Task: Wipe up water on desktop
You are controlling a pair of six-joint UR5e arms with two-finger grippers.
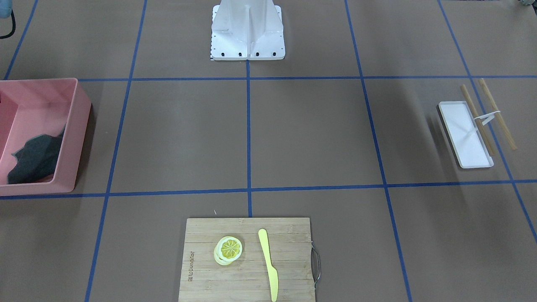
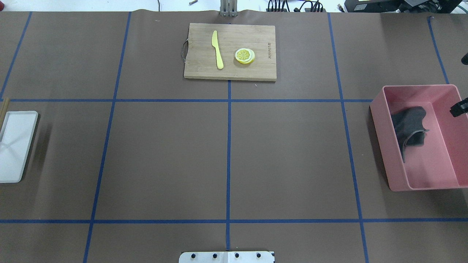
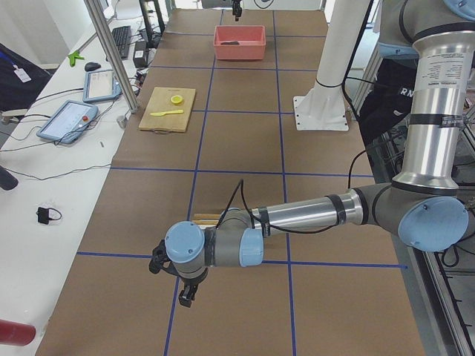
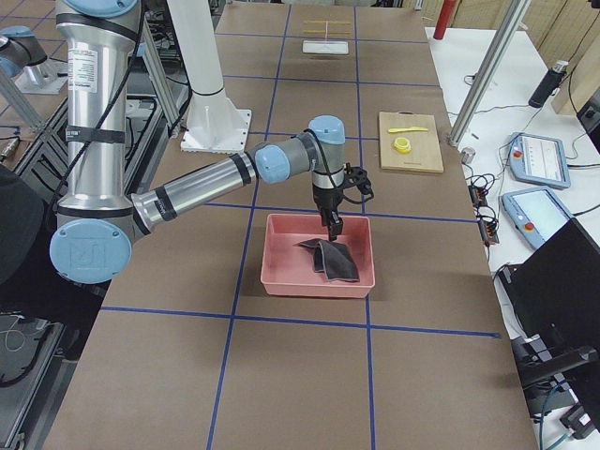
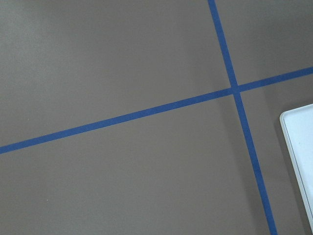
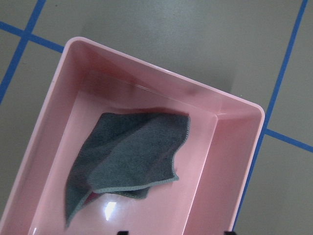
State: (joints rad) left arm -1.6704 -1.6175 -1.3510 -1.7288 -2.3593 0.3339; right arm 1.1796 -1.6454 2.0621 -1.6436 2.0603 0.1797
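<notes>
The desktop (image 2: 164,157) is a matte brown tabletop crossed by blue tape lines; I see no water on it. A dark grey cloth (image 6: 132,152) lies crumpled in a pink bin (image 6: 146,63) at the table's right end (image 2: 380,128). My right gripper (image 4: 335,227) hangs over the bin well above the cloth. In the right wrist view its fingertips (image 6: 122,232) stand wide apart and empty. My left gripper (image 3: 184,291) hangs over bare desktop near the left end. It shows only in the exterior left view, so I cannot tell its state.
A white tray (image 2: 14,146) with wooden chopsticks (image 1: 497,113) beside it lies at the left end. A bamboo cutting board (image 2: 230,69) at the far middle holds a lemon slice (image 2: 245,56) and a yellow knife (image 2: 217,49). The robot base (image 1: 247,33) stands at the near edge.
</notes>
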